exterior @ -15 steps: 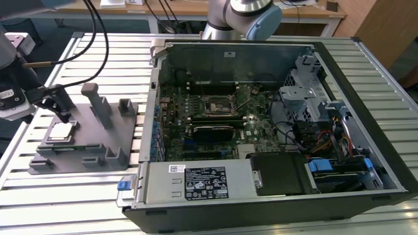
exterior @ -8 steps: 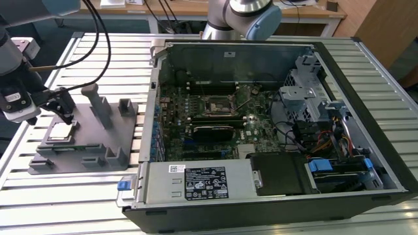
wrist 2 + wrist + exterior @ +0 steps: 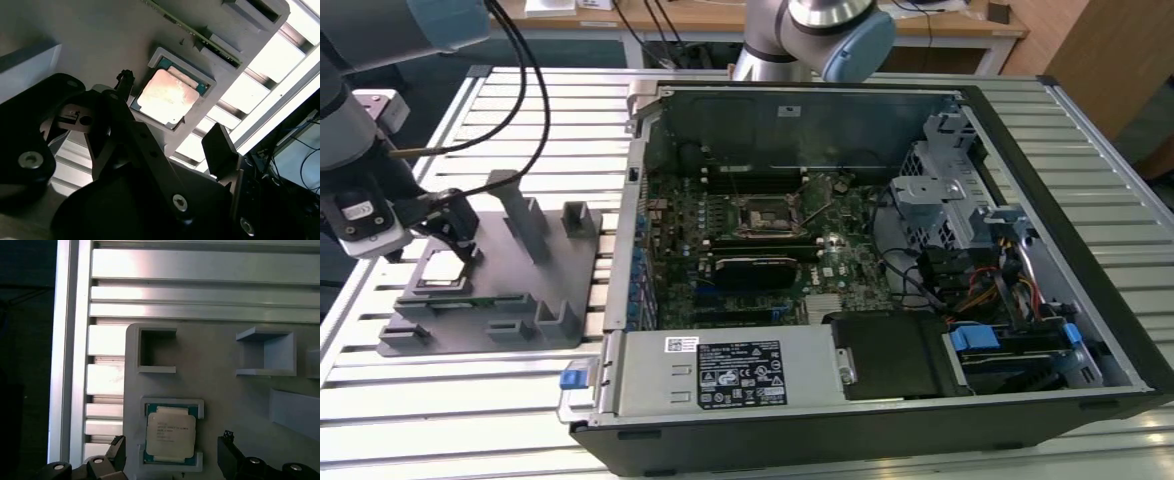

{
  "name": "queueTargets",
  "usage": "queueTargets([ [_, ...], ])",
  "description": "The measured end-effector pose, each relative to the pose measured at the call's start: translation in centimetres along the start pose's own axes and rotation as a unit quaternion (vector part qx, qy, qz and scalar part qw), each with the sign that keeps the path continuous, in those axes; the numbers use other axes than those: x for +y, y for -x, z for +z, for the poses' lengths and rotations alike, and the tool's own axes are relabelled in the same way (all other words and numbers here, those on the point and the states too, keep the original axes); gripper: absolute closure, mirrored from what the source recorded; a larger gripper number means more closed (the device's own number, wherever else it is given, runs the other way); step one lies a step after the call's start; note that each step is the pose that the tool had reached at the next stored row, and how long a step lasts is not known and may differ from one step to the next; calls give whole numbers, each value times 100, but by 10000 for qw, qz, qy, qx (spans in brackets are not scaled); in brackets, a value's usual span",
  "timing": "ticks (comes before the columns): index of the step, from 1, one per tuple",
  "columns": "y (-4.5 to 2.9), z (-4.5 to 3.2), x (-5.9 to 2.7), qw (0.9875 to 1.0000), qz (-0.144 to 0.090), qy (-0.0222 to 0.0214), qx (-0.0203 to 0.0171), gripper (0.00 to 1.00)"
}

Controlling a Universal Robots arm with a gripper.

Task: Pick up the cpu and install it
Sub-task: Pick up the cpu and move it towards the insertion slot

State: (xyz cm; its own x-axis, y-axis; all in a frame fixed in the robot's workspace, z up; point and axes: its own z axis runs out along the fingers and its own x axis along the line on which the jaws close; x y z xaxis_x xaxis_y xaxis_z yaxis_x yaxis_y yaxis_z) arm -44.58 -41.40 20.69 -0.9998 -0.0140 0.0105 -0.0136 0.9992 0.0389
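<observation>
The claw point(image 3: 173, 441) hangs wide open directly over the cpu point(image 3: 170, 436), with one finger off each opposite edge and both apart from it. The cpu lies flat in its nest on the grey fixture tray point(image 3: 225, 390), on the bench point(image 3: 454, 400) at the exterior view's left. The socket point(image 3: 761, 213) is well apart, inside the open computer case point(image 3: 801, 130).

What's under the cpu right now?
The cpu lies in a pocket with raised edges on the grey fixture tray. The pocket's floor beneath it is covered by the chip itself.
</observation>
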Motion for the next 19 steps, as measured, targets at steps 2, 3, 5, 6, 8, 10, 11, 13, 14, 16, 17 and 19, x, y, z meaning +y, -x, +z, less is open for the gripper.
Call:
queueTargets([
  [2, 0, 35, -1, 10000, 0, 0, 1, 18],
  [3, 0, 54, -2, 10000, 0, 0, 0, 18],
  [5, 0, 76, 0, 10000, 0, 0, 0, 18],
  [6, 0, 81, 2, 10000, 0, 0, 0, 18],
  [8, 0, 95, 8, 10000, 0, 0, 0, 18],
  [10, 1, 121, 13, 10000, 1, 0, 0, 18],
  [11, 0, 133, 12, 10000, 0, 2, 0, 18],
  [13, -1, 168, 16, 10000, 1, 6, 0, 18],
  [14, -2, 178, 19, 10000, 2, 6, 0, 18],
  [16, -4, 195, 23, 10000, 1, 6, 0, 18],
  [17, -7, 201, 23, 10000, 1, 6, 1, 18],
  [19, -12, 212, 23, 10000, 1, 6, 0, 20],
])
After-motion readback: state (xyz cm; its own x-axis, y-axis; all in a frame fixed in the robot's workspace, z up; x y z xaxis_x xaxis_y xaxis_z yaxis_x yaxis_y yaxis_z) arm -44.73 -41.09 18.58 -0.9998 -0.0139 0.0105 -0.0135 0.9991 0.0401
